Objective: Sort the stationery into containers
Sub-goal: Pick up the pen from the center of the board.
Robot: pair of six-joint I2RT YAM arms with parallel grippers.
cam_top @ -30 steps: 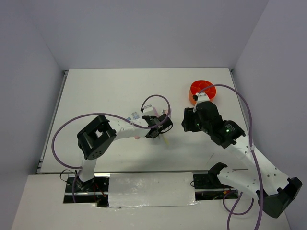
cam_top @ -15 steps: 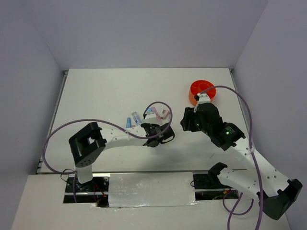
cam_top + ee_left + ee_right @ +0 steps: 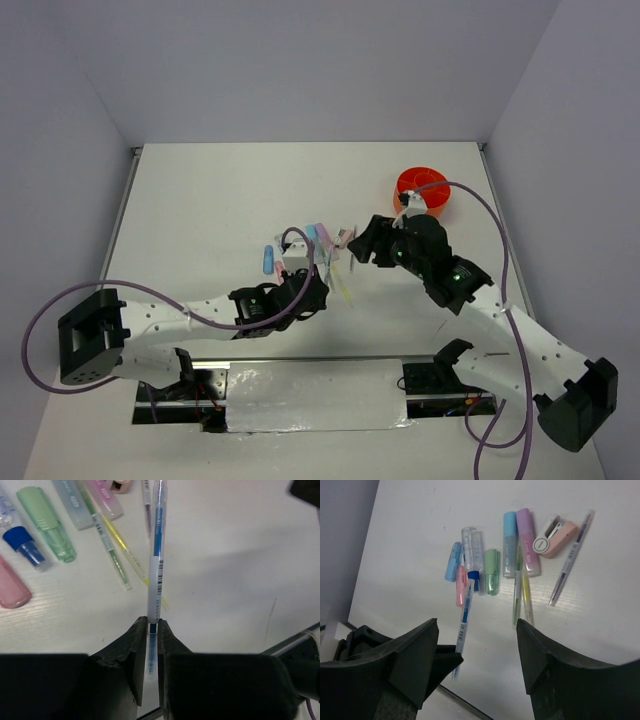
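left tool (image 3: 152, 630) has a blue pen (image 3: 158, 555), right tool (image 3: 477, 625) partly open
Pen's pinched tight by its end and points at the loose stationery pile (image 3: 492, 577) on the desk (image 3: 200, 200). The right tool hangs over that pile with nothing in it. The orange pot (image 3: 405, 183) sits far right, just behind that arm

blue pen (image 3: 156, 540), orange pot (image 3: 403, 184), white table (image 3: 220, 200)

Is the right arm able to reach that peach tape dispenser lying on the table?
Probably yes. The peach tape dispenser lies uncovered, and the right claw hangs open nearby with nothing between them; only a thin purple pen and a thick purple marker lie close alongside.
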